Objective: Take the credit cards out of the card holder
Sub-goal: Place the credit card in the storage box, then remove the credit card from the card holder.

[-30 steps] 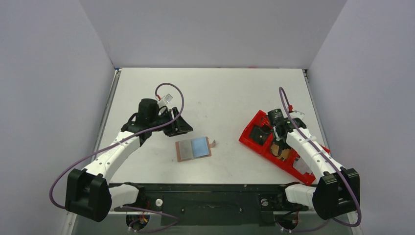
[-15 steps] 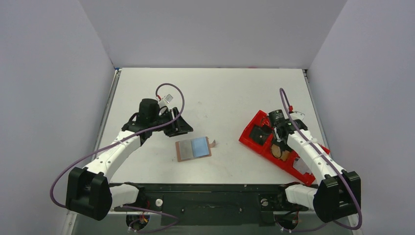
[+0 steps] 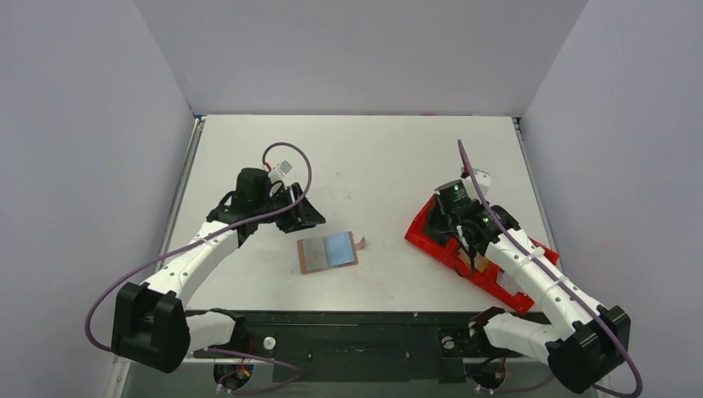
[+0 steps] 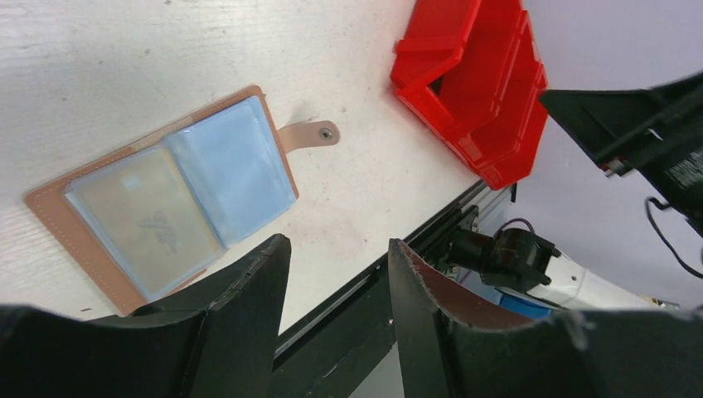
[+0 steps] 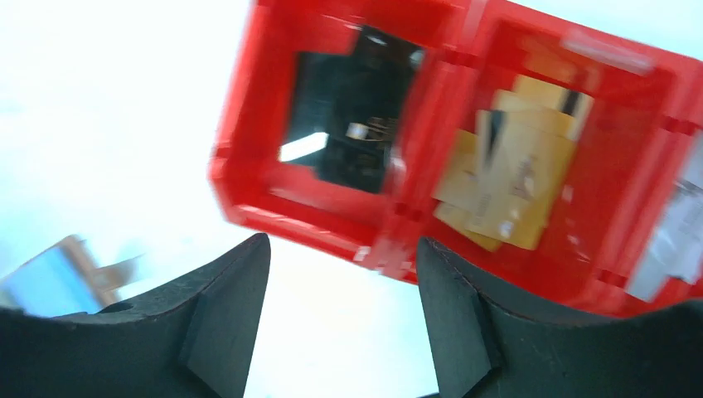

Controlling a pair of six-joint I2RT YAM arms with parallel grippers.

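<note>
Lying flat and opened out on the white desk [image 3: 373, 157], the card holder [image 3: 328, 251] sits near the middle, toward the near edge. Its brown leather border frames two inner panels, one pale blue, the other showing something greyish-tan behind clear plastic. The little strap tab [image 4: 308, 134] sticks out on the blue side. The left fingers [image 4: 240, 315] hang just beside the holder on its far-left side, not touching it, spread apart with nothing between them. Over on the right, well apart from the holder, a long red tray [image 3: 431, 228] lies at an angle. The right fingers [image 5: 224, 315] hover above it, also spread and empty. A loose heap of tan cards [image 5: 510, 186] lies in one of the tray's middle compartments. The end compartment nearest the holder has something dark in it that I cannot make out, since that close view is blurred.
</note>
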